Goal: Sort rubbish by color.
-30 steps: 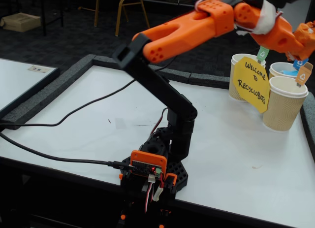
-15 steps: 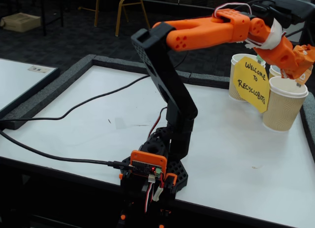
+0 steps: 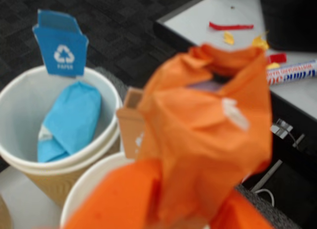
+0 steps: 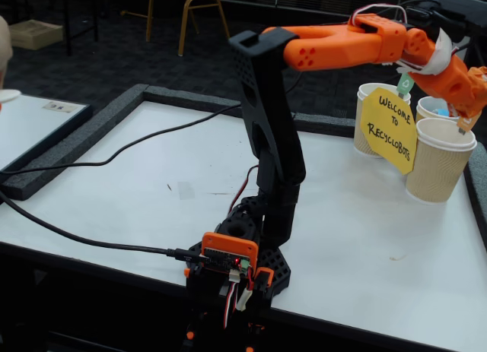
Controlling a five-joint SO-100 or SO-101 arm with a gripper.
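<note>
The gripper (image 3: 193,219) is clamping the orange wad (image 3: 208,135), which is filling most of the wrist view, blurred and close to the lens, with a bit of white tape showing on its right side. The gripper's orange fingers (image 3: 119,199) are rising from the bottom edge of that view on either side of the crumpled paper. In the fixed view the gripper itself is sitting at the far right edge, over the cups, and its tips are too cramped there for me to make out.

Just under the orange wad in the wrist view, the white rim of a cup (image 3: 81,189) is curving up from the bottom, with a brownish tag (image 3: 130,125) standing at its far edge. To the left of it, another cup (image 3: 34,105) is holding the sky blue wad (image 3: 69,121), which is lying down inside against the inner wall. A blue recycling tag (image 3: 60,43) is standing upright on that cup's far rim.

In the fixed view the arm (image 4: 335,44) is reaching from its base (image 4: 236,264) at the near edge of the white counter (image 4: 152,185) out to the right. Three beige ribbed cups are grouped there, the nearest one (image 4: 434,166) just beside the yellow sign (image 4: 389,130), which is reading "Welcome to Recyclobots". A black cable (image 4: 91,238) is running across the counter to the base.
</note>
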